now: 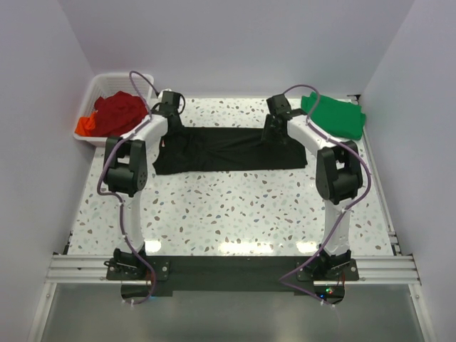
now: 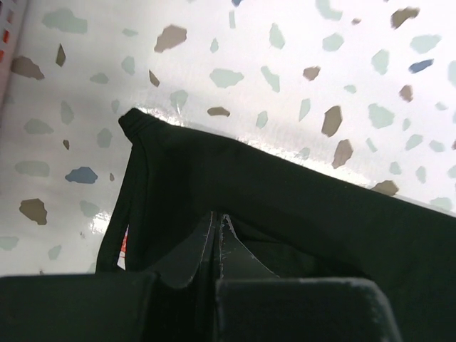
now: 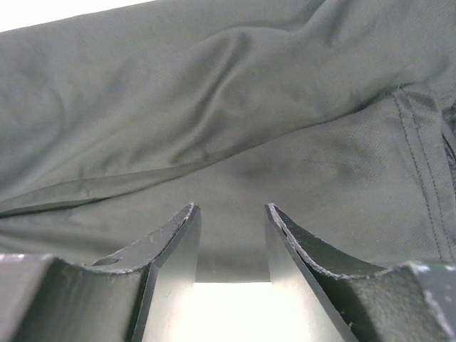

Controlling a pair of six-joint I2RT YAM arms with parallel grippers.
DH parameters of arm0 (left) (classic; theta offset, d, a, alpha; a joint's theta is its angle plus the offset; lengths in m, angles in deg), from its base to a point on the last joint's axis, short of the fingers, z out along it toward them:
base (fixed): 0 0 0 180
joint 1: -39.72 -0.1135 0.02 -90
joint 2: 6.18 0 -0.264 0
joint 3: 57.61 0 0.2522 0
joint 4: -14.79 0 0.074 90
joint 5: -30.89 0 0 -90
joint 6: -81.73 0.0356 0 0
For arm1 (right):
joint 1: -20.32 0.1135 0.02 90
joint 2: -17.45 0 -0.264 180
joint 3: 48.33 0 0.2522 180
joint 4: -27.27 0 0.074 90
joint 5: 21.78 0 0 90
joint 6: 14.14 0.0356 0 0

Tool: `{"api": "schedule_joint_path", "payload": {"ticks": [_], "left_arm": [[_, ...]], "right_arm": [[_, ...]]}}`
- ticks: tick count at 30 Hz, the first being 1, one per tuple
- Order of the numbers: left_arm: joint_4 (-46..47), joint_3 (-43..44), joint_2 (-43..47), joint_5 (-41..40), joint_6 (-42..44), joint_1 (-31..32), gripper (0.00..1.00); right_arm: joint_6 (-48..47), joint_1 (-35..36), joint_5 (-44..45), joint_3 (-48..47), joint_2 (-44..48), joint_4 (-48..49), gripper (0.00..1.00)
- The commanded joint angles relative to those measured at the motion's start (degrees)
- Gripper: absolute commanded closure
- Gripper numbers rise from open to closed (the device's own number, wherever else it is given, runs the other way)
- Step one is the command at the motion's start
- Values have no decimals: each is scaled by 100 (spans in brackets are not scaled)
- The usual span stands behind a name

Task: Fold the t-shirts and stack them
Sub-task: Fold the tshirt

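- Pressed together at the bottom of the left wrist view, the left gripper (image 2: 217, 231) has its two dark fingers meeting with no gap, and black cloth bunches right at their tips; it appears pinched on that cloth, near a corner of the hem.
- Standing part-way apart in the right wrist view, the right gripper (image 3: 231, 214) has its fingers (image 3: 178, 235) spread with bright tabletop showing between them; nothing is held, and the dark fabric lies just beyond the tips.
- Spread across the far middle of the speckled white table (image 1: 235, 206), the black short-sleeved fabric t-shirt (image 1: 228, 151) lies mostly flat, with the left gripper (image 1: 165, 114) at its far-left edge and the right gripper (image 1: 274, 128) over its far-right part.
- Judging by the soft creases and rolling folds, the black shirt is light and limp: it should drape from any pinch and slide easily on the glossy surface. Seamed edges and corners look like the best places to take hold, as a single layer can be caught there.
- At the far-right corner lies a green folded fabric t-shirt (image 1: 335, 116), well apart from the left gripper and just beside the right arm.
- At the far-left corner, a white slatted plastic basket (image 1: 91, 92) holds a crumpled dark red t-shirt (image 1: 120, 114) with an orange t-shirt (image 1: 87, 125) peeking out at its near-left side.
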Motion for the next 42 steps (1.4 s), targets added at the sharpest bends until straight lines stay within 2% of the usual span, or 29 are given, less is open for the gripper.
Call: {"api": "schedule_joint_path", "payload": {"ticks": [1,11,12,17,19,22,25,31,35,38,42], "left_arm": [[600,-7,638,-192,54,-22,100],[417,265,287,-464,108,-22,100],[381,291,261,-700,64,-22,91],[83,362,111,-1263,-68,-4,63],[47,309,137,-1344,-112,-13,56],[117,116,304,-1406,-130,-13,53],[389,-209,620,-941,-8,-4,53],[407,-578,735,719,-112,-13,54],[941,-1070,980,1817,-358,-13,54],[1031,-957,911,2258,-464,-4,55],[1084,-746,805,2453,-499,13,57]], "right_arm": [[36,38,98,-243,-38,-73,55],[28,46,98,-296,-73,-81,55],[19,55,98,-305,-73,-90,55],[-7,55,98,-322,-108,-108,55],[-16,55,98,-349,-134,-117,55],[-16,55,72,-384,-152,-117,55],[-25,46,28,-454,-205,-117,55],[-34,81,-43,-551,-301,-117,55],[-43,82,-69,-569,-319,-117,55],[-60,90,-78,-534,-310,-117,55],[-51,99,-96,-472,-275,-91,55]]}}
